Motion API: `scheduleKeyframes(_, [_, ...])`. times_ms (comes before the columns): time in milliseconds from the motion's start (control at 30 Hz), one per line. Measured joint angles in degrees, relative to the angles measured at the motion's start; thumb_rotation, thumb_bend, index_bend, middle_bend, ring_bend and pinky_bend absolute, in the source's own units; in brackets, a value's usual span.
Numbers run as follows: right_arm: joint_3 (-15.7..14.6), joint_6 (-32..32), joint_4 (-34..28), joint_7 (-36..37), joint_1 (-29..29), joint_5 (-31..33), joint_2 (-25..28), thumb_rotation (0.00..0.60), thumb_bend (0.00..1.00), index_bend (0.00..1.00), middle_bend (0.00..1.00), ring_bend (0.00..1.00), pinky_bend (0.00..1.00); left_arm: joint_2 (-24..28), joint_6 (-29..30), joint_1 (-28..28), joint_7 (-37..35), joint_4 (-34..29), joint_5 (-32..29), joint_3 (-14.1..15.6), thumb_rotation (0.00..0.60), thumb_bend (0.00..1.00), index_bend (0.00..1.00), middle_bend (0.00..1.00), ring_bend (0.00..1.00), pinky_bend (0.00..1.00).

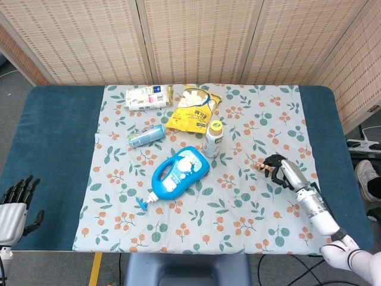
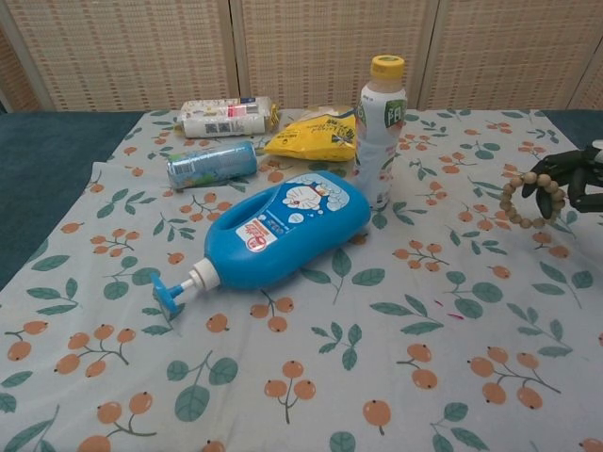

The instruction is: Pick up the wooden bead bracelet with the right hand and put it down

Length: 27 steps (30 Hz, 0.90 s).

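My right hand (image 1: 280,169) (image 2: 571,177) holds the wooden bead bracelet (image 2: 530,198) (image 1: 261,167) above the floral cloth at the right side of the table. The bead loop hangs from the dark fingers, just off the cloth in the chest view. In the head view only a few beads show past the fingers. My left hand (image 1: 14,202) sits at the table's front left corner, fingers apart, holding nothing; the chest view does not show it.
A blue pump bottle (image 1: 177,174) lies on its side mid-cloth. Beside it stands a yellow-capped drink bottle (image 1: 212,138). Further back lie a small can (image 1: 146,136), a yellow snack bag (image 1: 192,109) and a white packet (image 1: 148,97). Folding screens stand behind the table.
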Motion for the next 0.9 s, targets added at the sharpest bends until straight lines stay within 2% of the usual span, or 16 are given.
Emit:
scheduleKeyframes(67, [0.08, -1.32, 3.99, -5.47, -0.31, 0.48, -1.28, 0.6, 1.0, 0.45, 0.58, 0.2, 0.12, -0.14, -0.13, -0.06, 0.32, -0.01, -0.01, 0.05, 0.6, 0.44, 0.0, 0.0, 0.0, 0.13])
scheduleKeyframes(167, [-0.27, -2.87, 6.39, -12.14, -0.59, 0.38, -2.48, 0.6, 1.0, 0.39, 0.54, 0.18, 0.1, -0.37, -0.35, -0.17, 0.73, 0.0, -0.15, 0.06, 0.6, 0.45, 0.0, 0.0, 0.0, 0.12])
scheduleKeyframes(333, [-1.04, -3.57, 5.28, -18.49, -1.16, -0.63, -2.74, 0.588, 0.99, 0.28, 0.46, 0.14, 0.08, -0.26, -0.16, -0.09, 0.53, -0.11, -0.27, -0.02, 0.6, 0.46, 0.0, 0.0, 0.0, 0.13])
scheduleKeyframes(400, [-1.35, -3.73, 3.88, -20.03, -1.44, -0.9, -2.19, 0.543, 0.83, 0.19, 0.4, 0.11, 0.06, -0.17, -0.03, -0.04, 0.3, -0.16, -0.2, -0.05, 0.6, 0.47, 0.0, 0.0, 0.0, 0.13])
scheduleKeyframes(467, [-1.76, -4.34, 2.0, -22.72, -1.68, -1.0, -1.17, 0.487, 0.51, 0.06, 0.3, 0.04, 0.02, -0.14, 0.09, -0.01, 0.12, -0.16, -0.06, -0.05, 0.6, 0.48, 0.0, 0.0, 0.0, 0.13])
scheduleKeyframes(533, [-2.18, -5.53, -0.13, -26.02, -1.78, -0.89, 0.17, 0.467, 0.35, 0.0, 0.2, 0.0, 0.0, -0.1, 0.12, -0.02, -0.07, -0.12, 0.12, 0.0, 0.6, 0.48, 0.0, 0.0, 0.0, 0.13])
scheduleKeyframes(633, [-2.27, -6.93, -5.23, -33.06, -2.23, -0.01, 2.96, 0.463, 0.3, 0.0, 0.12, 0.0, 0.0, 0.02, 0.13, -0.03, -0.35, -0.12, 0.23, 0.01, 0.6, 0.48, 0.0, 0.0, 0.0, 0.13])
scheduleKeyframes(733, [-1.37, -4.85, -11.89, -39.38, -3.73, 1.11, 5.54, 0.468, 0.29, 0.0, 0.07, 0.0, 0.0, 0.06, 0.41, 0.03, -0.42, -0.14, 0.41, 0.0, 0.6, 0.48, 0.0, 0.0, 0.0, 0.13])
scheduleKeyframes(900, [0.29, 7.36, -20.36, -44.75, -7.91, 0.81, 9.42, 0.473, 0.29, 0.0, 0.01, 0.0, 0.0, -0.04, 0.72, 0.06, -0.48, 0.09, 0.71, -0.04, 0.6, 0.47, 0.0, 0.0, 0.0, 0.12])
